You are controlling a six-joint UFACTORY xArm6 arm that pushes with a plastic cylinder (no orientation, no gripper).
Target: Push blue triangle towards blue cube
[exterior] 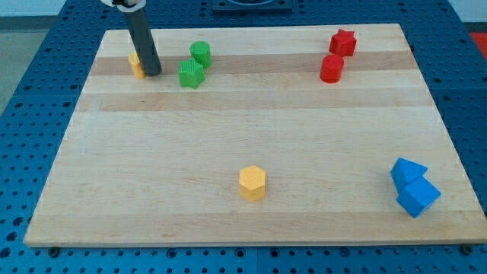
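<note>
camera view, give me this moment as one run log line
tip at view's top left beside yellow block | blue triangle touching blue cube at view's bottom right | tip far from both

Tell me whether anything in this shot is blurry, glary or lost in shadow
Camera view: lighting is even and soft, with no glare on the wooden board; the blocks cast only faint shadows. The blue triangle and blue cube look sharp. My tip is in focus, though the rod partly hides a yellow block.
</note>
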